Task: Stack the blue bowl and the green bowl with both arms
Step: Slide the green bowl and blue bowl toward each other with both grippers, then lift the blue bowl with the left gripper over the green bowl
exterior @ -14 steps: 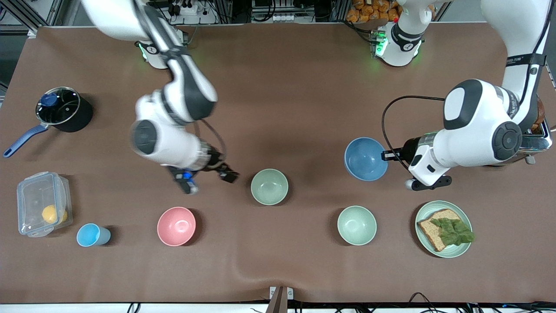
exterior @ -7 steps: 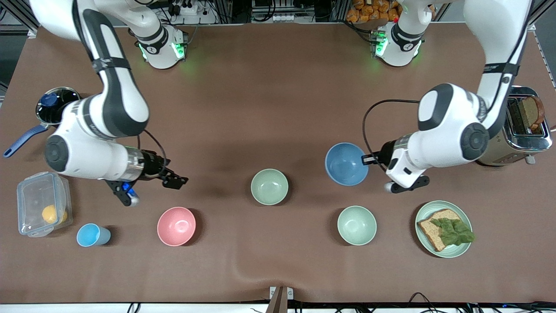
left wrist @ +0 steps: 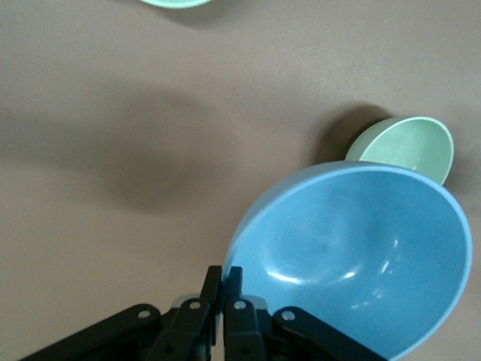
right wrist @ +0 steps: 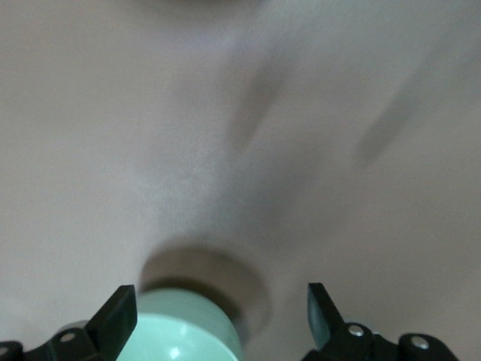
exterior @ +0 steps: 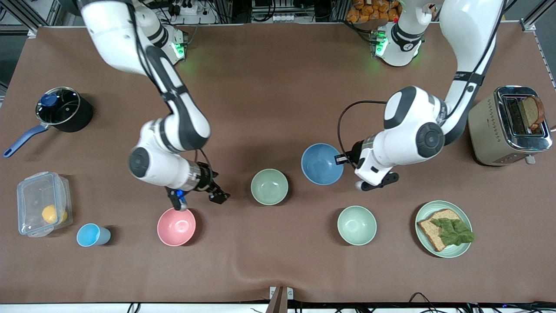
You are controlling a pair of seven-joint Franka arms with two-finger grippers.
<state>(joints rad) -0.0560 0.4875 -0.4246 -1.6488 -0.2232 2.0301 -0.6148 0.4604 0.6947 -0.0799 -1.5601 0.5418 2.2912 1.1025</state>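
The right wrist view is smeared with motion blur; a pale green bowl [right wrist: 188, 331] is cut off by the bottom edge of the frame, so which bowl it is cannot be told. In the left wrist view the blue bowl [left wrist: 361, 256] covers part of the green bowl [left wrist: 406, 147] and runs off the bottom edge. At the top edge only a sliver of another pale rim [left wrist: 174, 3] shows. In the front view, both arms' upper links leave the top of the frame.

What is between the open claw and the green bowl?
Nothing: bare brown table lies between the right gripper and the green bowl, in the front view.
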